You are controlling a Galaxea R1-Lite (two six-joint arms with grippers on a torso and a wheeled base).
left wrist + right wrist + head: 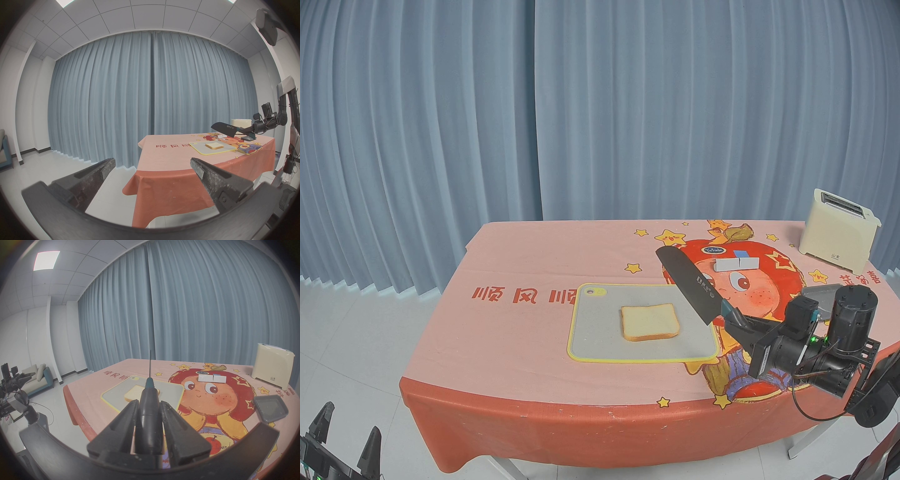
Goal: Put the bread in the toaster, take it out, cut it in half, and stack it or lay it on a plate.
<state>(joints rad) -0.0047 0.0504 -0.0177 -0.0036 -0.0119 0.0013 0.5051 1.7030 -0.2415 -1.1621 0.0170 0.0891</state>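
Black knife (690,284), Mei: what has hold of it?

Right gripper (149,404), Tao, its fingers clenched on the handle from both sides. It hangs over the near right part of the table (519,350).

Which way does the blade run?

Its long axis goes slantwise from the gripper away from the robot and to its left, tip farthest off, raised above the right edge of the cutting board (600,337). From the right wrist the blade shows edge-on, a thin line over the board.

And the bread (650,322)?

One whole slice lying flat on the board, somewhat right of its middle, the longer side running left to right with a slight turn. Knife and bread are apart.

The left gripper (153,168)?

Fingers spread wide, nothing between them, low and off the table's near left corner.

Anything else on the table?

Toaster (839,231) upright at the far right corner, a dark plate (270,408) just nearer than it, and a small white block (736,264) beyond the knife.
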